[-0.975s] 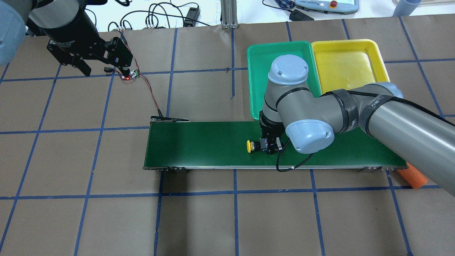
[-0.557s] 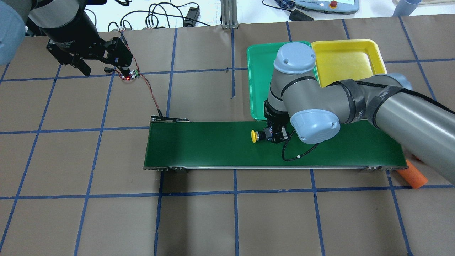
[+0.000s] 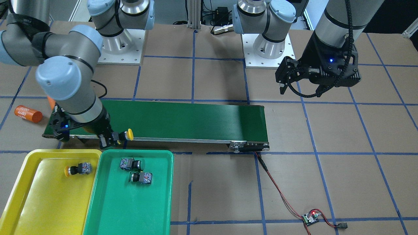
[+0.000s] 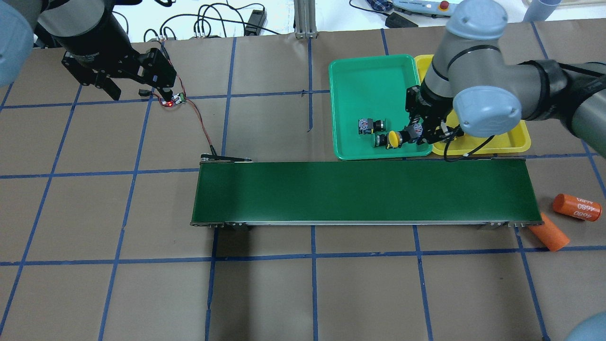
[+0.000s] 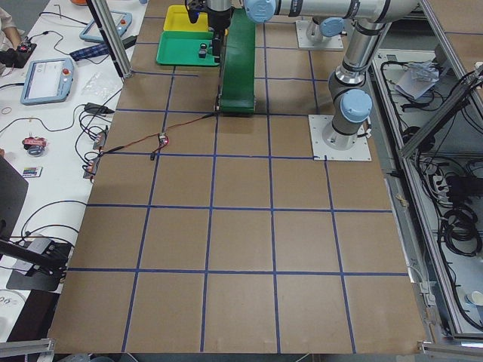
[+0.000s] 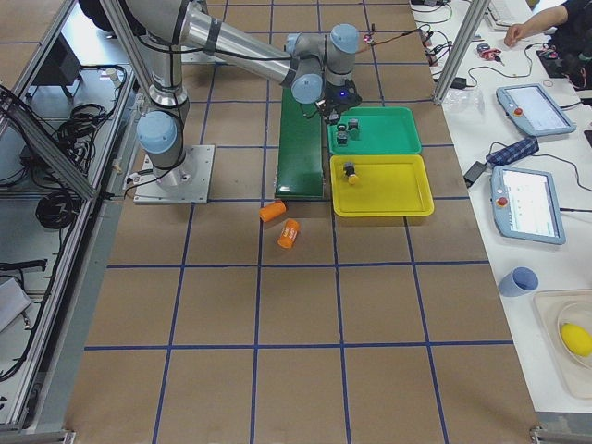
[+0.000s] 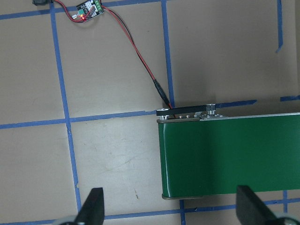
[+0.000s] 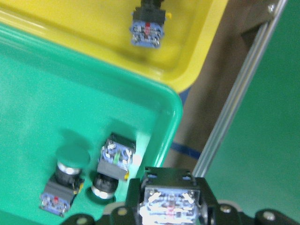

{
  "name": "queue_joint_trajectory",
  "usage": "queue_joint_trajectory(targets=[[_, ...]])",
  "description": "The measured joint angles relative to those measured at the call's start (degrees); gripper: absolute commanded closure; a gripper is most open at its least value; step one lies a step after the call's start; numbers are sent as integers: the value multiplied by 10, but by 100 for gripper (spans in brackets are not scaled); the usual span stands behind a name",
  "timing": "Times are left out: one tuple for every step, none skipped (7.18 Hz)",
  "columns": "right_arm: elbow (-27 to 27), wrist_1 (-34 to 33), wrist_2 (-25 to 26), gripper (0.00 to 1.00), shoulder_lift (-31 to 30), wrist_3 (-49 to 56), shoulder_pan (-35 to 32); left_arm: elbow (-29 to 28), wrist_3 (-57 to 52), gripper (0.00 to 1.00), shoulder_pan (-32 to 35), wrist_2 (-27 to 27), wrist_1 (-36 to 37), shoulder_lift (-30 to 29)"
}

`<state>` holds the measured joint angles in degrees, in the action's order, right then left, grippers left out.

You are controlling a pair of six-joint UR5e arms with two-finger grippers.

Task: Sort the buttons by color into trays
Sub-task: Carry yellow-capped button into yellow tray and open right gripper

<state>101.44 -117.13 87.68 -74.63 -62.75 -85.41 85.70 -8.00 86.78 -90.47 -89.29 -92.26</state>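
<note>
One yellow button (image 4: 393, 138) pinched by the right fingers (image 3: 104, 141) beside the green tray (image 4: 369, 66), left fingers (image 7: 92, 208) spread wide over the desk (image 4: 284, 284)

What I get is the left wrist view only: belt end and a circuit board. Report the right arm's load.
Observer: The right gripper has its fingers shut on a yellow button, held in the air near the green tray at its corner by the belt.
Operator: Give me the yellow tray's contents.
Observer: The yellow tray holds one other yellow-capped button, lying on its side.
Operator: Now the green tray.
Observer: Two green buttons lie in it, close together at the end nearest the belt.
</note>
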Motion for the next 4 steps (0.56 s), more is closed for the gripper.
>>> queue_joint_trajectory(targets=[[-18,-10,-1,100,21,45,33,0,0,0,0,0,0,0],[-46,-17,-1,100,47,73,56,0,0,0,0,0,1,0],[-77,-22,-1,100,76,110,69,0,0,0,0,0,1,0],[-101,-33,0,100,109,162,84,0,0,0,0,0,1,0]])
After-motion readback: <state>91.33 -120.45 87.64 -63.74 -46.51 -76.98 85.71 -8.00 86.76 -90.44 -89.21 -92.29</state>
